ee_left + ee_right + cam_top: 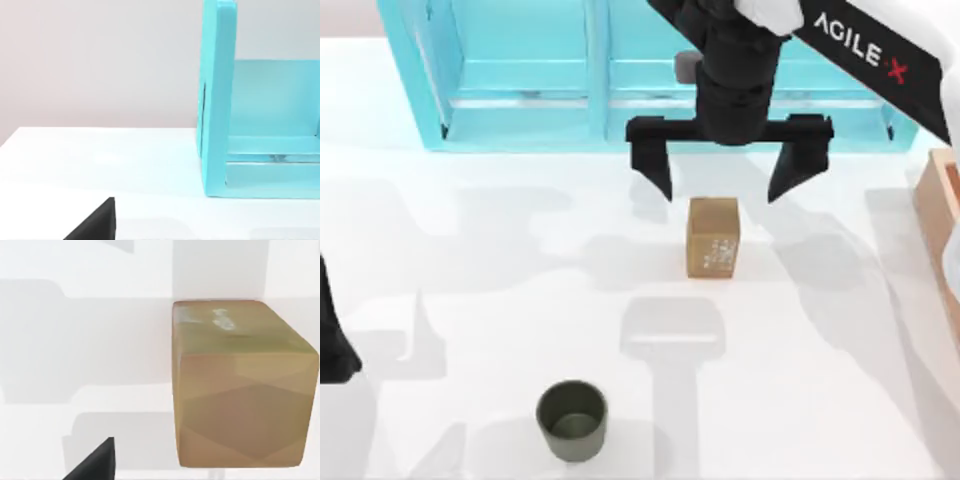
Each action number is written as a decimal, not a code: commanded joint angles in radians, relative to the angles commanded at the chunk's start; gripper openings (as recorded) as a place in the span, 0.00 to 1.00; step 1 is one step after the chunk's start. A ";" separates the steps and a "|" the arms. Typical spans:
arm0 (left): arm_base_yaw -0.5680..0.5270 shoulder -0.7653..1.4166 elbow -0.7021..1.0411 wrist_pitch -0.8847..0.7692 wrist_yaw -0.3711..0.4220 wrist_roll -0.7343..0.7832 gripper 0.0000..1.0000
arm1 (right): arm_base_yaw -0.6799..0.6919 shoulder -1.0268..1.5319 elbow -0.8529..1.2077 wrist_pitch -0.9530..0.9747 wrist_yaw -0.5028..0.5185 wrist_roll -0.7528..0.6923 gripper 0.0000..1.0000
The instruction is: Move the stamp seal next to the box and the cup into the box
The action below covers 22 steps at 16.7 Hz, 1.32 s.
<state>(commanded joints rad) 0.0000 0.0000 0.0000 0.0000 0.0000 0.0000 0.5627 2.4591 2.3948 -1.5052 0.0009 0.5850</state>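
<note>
The stamp seal (pixel 713 237) is a tan wooden block standing on the white table, right of centre, with whitish markings on its near face. It looms large in the right wrist view (pixel 240 385). My right gripper (pixel 730 177) hangs just beyond the block, toward the shelf, its black fingers spread wide open and empty. The dark olive cup (pixel 573 420) stands upright near the table's front edge, left of the block. The box (pixel 942 215) shows as a brown-orange wall at the right edge. My left arm (pixel 332 340) is parked at the far left edge.
A big turquoise shelf unit (pixel 520 70) runs along the back of the table, its end panel in the left wrist view (pixel 217 100). White tabletop lies between the block, the cup and the box.
</note>
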 joint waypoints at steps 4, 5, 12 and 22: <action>0.000 0.000 0.000 0.000 0.000 0.000 1.00 | -0.003 -0.003 -0.019 0.018 0.000 -0.001 1.00; 0.000 0.000 0.000 0.000 0.000 0.000 1.00 | -0.002 -0.004 -0.043 0.042 0.000 -0.002 1.00; 0.000 0.000 0.000 0.000 0.000 0.000 1.00 | 0.002 -0.007 -0.315 0.309 0.000 0.002 1.00; 0.000 0.000 0.000 0.000 0.000 0.000 1.00 | 0.003 -0.006 -0.328 0.322 0.000 0.002 0.62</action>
<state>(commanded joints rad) 0.0000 0.0000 0.0000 0.0000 0.0000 0.0000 0.5652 2.4530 2.0664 -1.1829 0.0008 0.5875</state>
